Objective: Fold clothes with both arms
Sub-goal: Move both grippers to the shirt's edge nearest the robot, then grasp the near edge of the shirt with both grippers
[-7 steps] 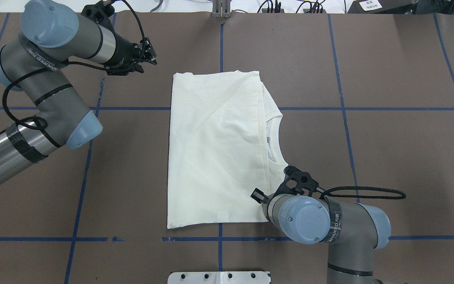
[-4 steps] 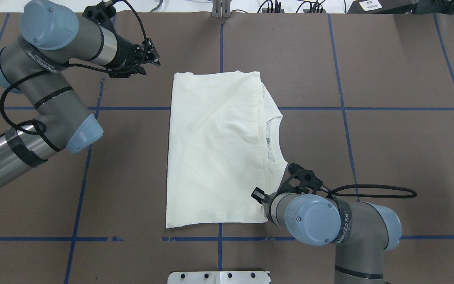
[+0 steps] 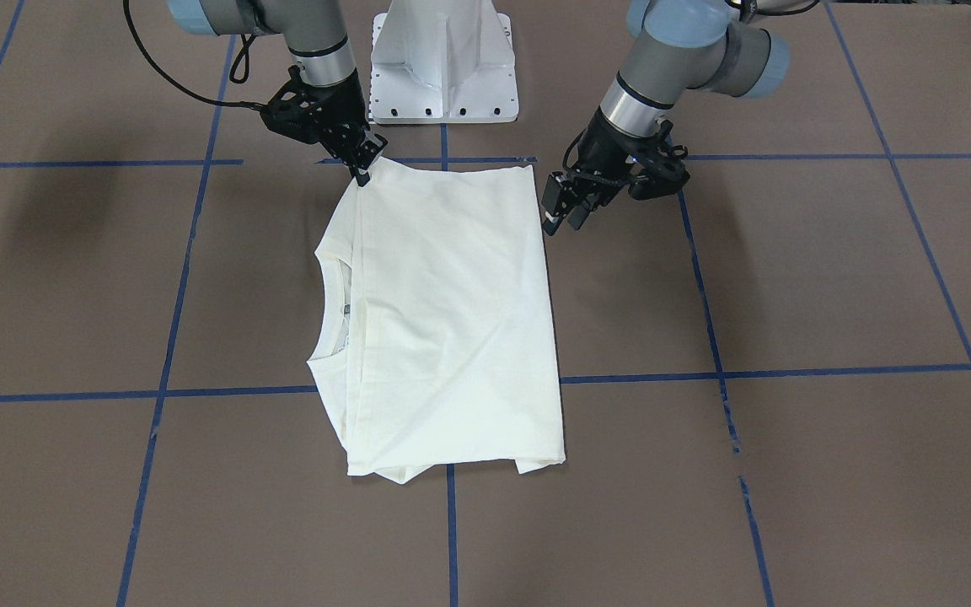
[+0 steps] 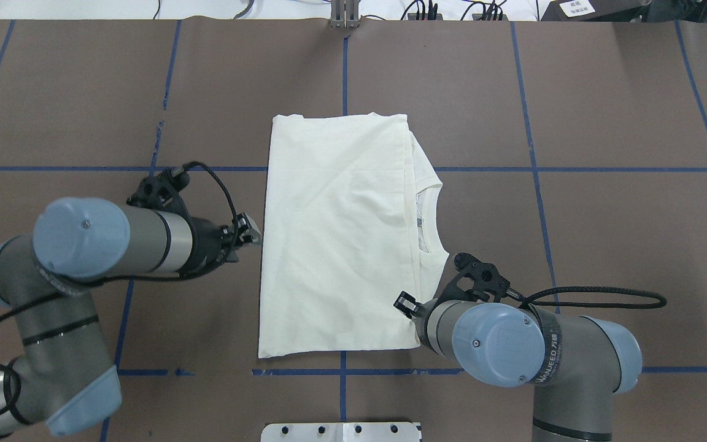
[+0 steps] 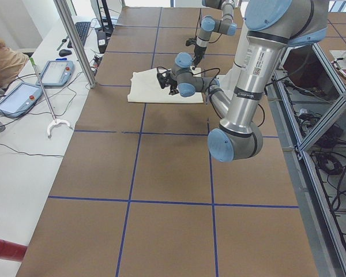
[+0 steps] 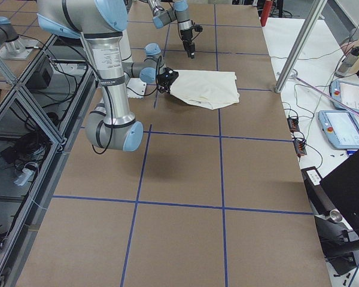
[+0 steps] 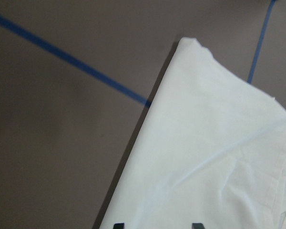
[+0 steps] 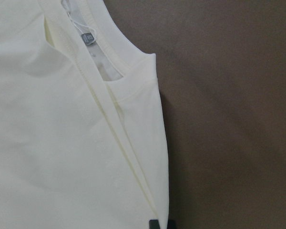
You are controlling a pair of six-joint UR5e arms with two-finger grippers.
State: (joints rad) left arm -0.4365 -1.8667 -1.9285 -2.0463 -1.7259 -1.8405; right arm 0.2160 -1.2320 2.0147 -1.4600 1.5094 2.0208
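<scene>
Clock directions are read on the overhead view, with 6 toward the robot. Nearest, at the 5 o'clock corner of the T-shirt (image 4: 335,233), the right gripper (image 3: 363,171) juts out in the overhead view from under its own wrist. The front-facing view shows its tips down on that corner. The right wrist camera shows them nearly together on the cloth edge, pinching it.

A little farther, at the T-shirt's 9 o'clock edge, the left gripper (image 4: 255,235) hangs just beside the cloth. Its wrist camera shows the fingertips (image 7: 118,224) partly open and released, with the cloth edge below them. Whether they touch it I cannot tell.

The T-shirt lies folded, plain side up, at the middle of the brown table (image 4: 605,245). Its collar opening (image 4: 427,212) faces 3 o'clock, and the small label (image 8: 87,37) inside is clear only in the right wrist view. At 12 o'clock its far edge meets a blue tape line (image 4: 345,67).
</scene>
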